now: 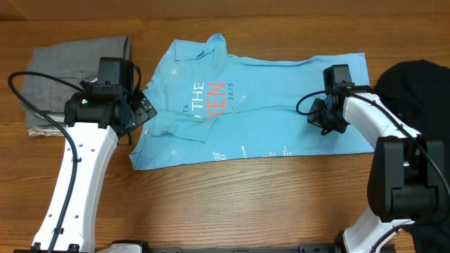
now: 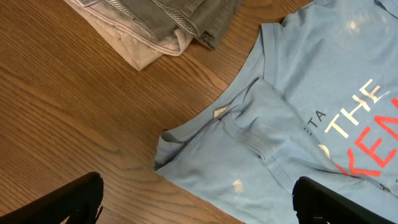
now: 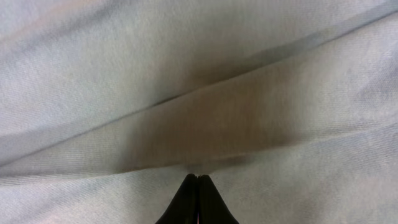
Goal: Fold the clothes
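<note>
T-shirt [image 1: 267, 126], one; black garment [image 1: 422, 81], one.

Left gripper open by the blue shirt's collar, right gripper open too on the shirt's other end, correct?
Not quite. The right gripper is shut, fingertips together against the T-shirt, as the right wrist view shows. The left gripper is open by the collar.

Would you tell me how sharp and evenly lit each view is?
Overhead: sharp, evenly lit, shirt lettering legible. Left wrist: shirt crisp, open jaws soft at the bottom edge. Right wrist: close-up, weave soft, dim shadow above the shut jaws.
</note>
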Controlling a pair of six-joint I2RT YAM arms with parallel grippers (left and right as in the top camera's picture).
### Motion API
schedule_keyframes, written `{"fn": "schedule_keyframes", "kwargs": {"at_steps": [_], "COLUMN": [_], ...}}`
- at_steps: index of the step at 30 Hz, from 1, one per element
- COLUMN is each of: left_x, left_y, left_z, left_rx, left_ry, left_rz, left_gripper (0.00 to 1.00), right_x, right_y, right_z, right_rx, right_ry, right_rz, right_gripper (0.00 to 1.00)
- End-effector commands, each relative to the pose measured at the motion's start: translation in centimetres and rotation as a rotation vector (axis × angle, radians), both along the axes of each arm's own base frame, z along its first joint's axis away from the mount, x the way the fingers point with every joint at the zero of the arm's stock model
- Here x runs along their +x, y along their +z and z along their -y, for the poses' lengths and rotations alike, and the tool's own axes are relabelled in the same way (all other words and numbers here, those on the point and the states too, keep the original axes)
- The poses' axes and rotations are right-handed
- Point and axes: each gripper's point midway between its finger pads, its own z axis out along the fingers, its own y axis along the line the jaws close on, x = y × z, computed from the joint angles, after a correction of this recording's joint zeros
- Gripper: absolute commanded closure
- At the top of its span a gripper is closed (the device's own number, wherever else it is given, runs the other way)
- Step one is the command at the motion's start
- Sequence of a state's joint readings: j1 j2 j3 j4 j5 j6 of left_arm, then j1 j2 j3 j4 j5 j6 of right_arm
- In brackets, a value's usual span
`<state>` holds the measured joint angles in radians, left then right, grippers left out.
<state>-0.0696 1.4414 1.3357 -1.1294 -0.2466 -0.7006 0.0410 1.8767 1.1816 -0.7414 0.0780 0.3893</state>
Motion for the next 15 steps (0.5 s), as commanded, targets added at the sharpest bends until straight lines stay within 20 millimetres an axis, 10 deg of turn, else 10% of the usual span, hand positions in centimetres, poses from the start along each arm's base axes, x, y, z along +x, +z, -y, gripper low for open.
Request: {"fn": "schedule_keyframes", "kwargs": {"at_steps": [1,15], "left_x": [0.1,0.2], "left_y": [0.0,0.0], "left_z": [-0.2,-0.2], "left_rx": [0.005,0.005], "left_ry": [0.008,0.008], "left_rz": [0.003,0.003], "left_gripper": [0.0,0.0], "right_x": [-0.1,-0.2], "right_y": [-0.2,-2.7], "right_z": [0.0,0.1], "right_rx": [0.006,0.001], "right_ry": [-0.008,-0.008], "right_rz": [-0.004,-0.047], "right_gripper": [0.96,0.96]}}
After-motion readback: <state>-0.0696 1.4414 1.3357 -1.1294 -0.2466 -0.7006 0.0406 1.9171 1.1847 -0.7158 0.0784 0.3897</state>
